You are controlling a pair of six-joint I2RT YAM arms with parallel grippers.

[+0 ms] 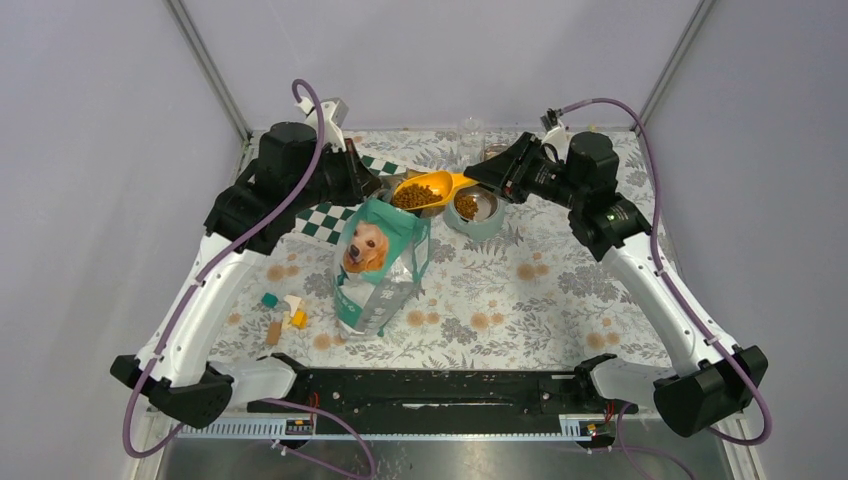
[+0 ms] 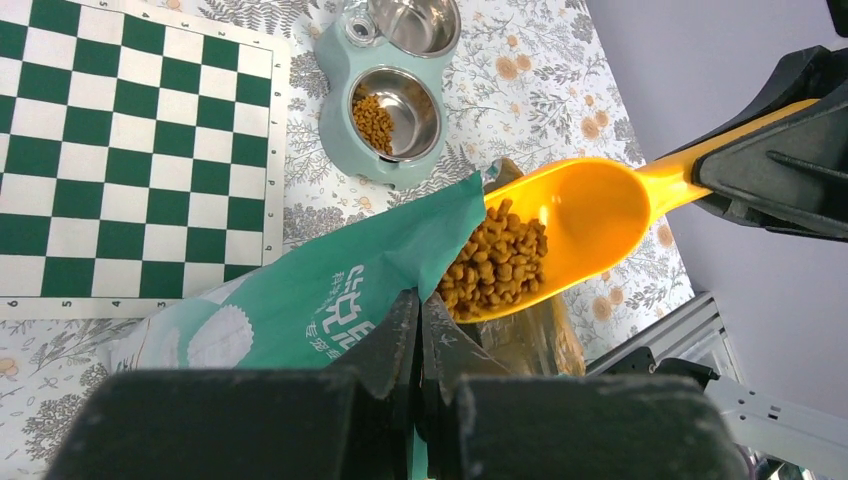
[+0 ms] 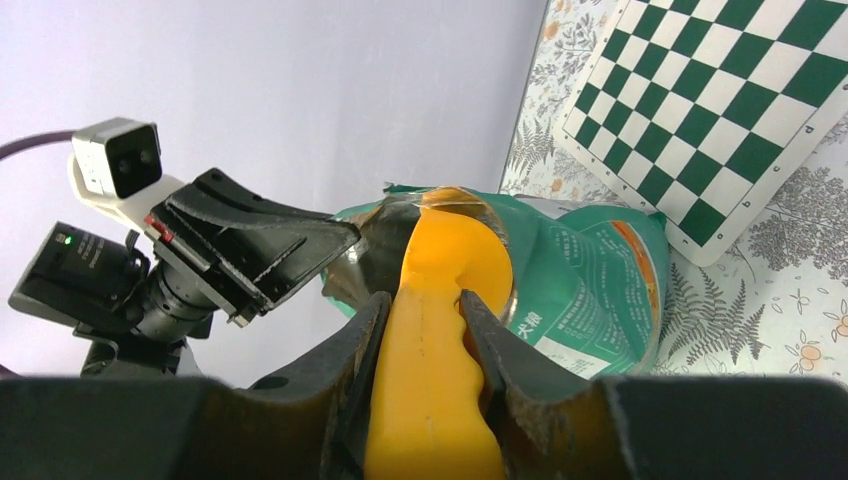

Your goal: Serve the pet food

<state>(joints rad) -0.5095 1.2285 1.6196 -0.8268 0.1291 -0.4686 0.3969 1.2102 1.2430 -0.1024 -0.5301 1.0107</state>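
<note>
The pet food fills the orange scoop, held just above the open top of the teal bag; it also shows in the left wrist view. More kibble lies in the near steel bowl of the teal double feeder. My right gripper is shut on the scoop's handle. My left gripper is shut on the bag's top edge, holding it open. The scoop's bowl hangs over the bag mouth in the right wrist view.
A green-and-white chessboard lies at the back left, under the left arm. Small wooden blocks sit front left. A clear cup stands at the back edge. The feeder's far bowl holds no kibble.
</note>
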